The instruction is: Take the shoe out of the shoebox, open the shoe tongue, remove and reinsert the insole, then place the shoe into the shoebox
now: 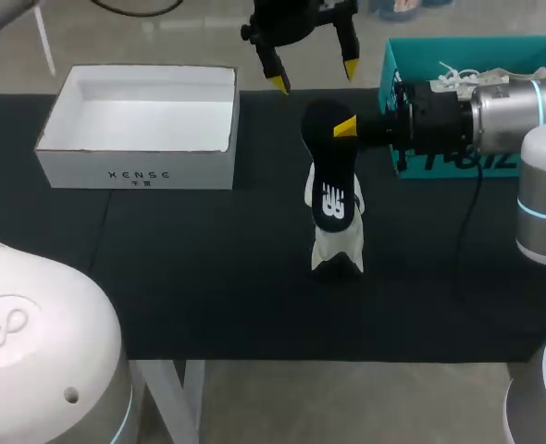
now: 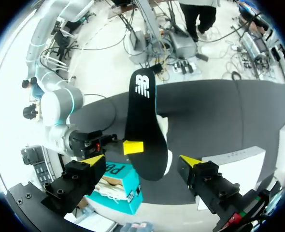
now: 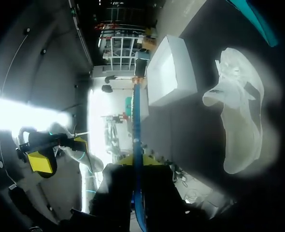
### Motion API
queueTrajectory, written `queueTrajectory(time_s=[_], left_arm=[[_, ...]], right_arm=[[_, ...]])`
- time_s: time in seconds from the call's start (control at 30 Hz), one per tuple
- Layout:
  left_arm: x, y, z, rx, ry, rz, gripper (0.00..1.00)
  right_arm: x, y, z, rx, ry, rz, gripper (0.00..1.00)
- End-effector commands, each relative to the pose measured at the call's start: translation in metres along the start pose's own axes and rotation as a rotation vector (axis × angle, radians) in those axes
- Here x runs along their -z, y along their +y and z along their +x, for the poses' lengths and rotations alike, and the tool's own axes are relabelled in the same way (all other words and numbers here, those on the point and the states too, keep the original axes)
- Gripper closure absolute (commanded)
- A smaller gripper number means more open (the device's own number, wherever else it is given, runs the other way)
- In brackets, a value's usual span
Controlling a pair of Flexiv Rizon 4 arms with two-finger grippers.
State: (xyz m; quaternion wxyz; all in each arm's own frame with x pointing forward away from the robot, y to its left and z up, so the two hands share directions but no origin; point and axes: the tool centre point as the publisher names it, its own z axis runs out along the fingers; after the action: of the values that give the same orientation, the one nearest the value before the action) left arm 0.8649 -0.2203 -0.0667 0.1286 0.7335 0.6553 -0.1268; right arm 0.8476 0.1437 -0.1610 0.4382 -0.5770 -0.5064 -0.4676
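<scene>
Nearest to us, the white shoe (image 1: 338,248) lies on the dark surface (image 1: 208,277) around the middle, outside both boxes. The dark insole (image 1: 332,180) is out of it. It slants up over the shoe, its near end above the shoe's upper; we cannot tell whether the two touch. Its far end is pinched in our right jaws, with one yellow fingertip (image 1: 345,127) pressed on its upper face. In the right wrist view the insole runs out edge-on from between the fingers as a thin blue line, and the shoe lies on the surface beside it.

Our right arm (image 1: 495,116) comes in from the right, passing in front of the teal shoebox (image 1: 458,46), which holds something white we cannot make out.

Beyond the insole's far end our left jaws hang above the surface, spread wide and holding nothing, their fingertips (image 1: 278,83) pointing down. In the left wrist view the insole stands ahead of them, apart from both fingers.

Well to the left stands the white shoebox (image 1: 134,157) — open-topped, apart from everything else.
</scene>
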Motion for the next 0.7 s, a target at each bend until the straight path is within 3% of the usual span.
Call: queueTrajectory(time_s=[0.03,0.27,0.43,0.7], left_arm=[[0.004,-0.011,0.023,0.07,-0.462,-0.069,0.0],[0.01,-0.015,0.026,0.115,-0.68,-0.133,0.0],[-0.003,-0.021,0.033,0.098,-0.763,-0.166,0.0],[-0.01,-0.019,0.023,0.1,-0.943,-0.246,0.0]], right_arm=[[0.007,-0.001,0.001,0.0,0.006,-0.002,1.0],[0.012,0.002,0.009,-0.015,0.086,0.009,1.0],[0.014,-0.001,0.022,-0.01,0.108,0.01,1.0],[0.022,0.0,0.034,0.009,0.111,-0.003,1.0]])
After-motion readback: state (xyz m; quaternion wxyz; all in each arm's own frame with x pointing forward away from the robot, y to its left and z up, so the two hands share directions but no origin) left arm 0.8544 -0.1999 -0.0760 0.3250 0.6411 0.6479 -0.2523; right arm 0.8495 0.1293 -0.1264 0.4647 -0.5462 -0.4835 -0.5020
